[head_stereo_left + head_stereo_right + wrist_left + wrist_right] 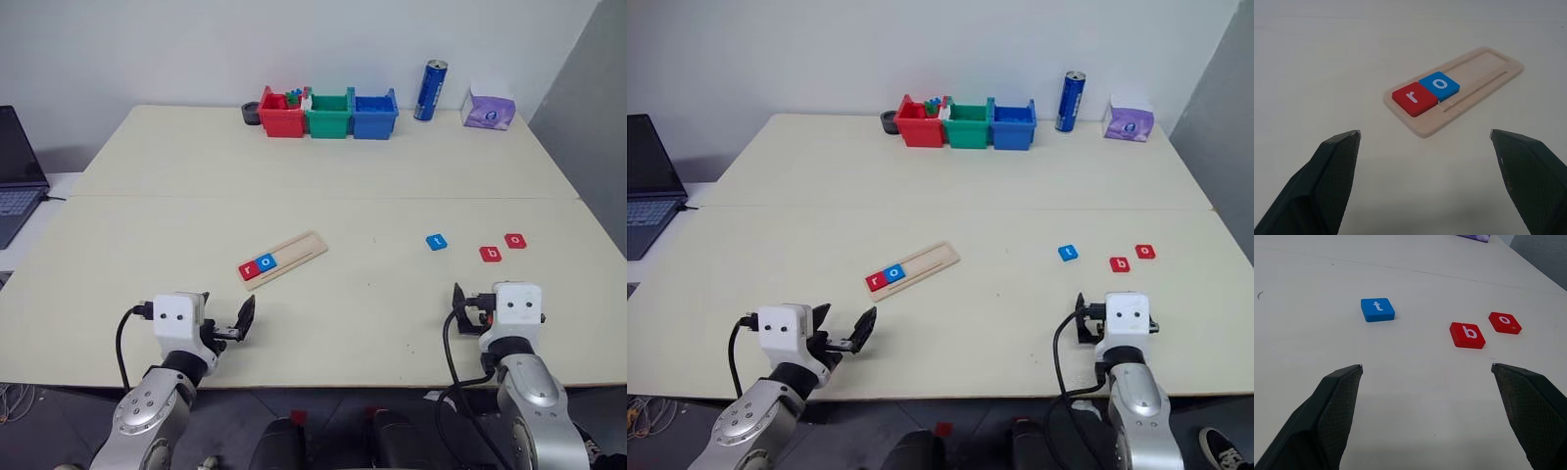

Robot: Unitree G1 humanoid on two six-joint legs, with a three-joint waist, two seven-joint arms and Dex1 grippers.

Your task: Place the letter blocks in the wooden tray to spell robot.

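Both claws hang spread and empty: ahead of the left claw [1425,142] the pale wooden tray [299,249] holds red r [1413,98] and blue o [1439,84] (the word's start), while ahead of the right claw [1425,377] red b [1467,334], red o [1504,322] and blue t [1377,309] lie loose on the cream surface [372,313], presumably awaiting their turn.

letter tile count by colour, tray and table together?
Red tiles: 3 — r in the wooden tray, b and o on the table
Blue tiles: 2 — o in the tray, t on the table
Total: 5
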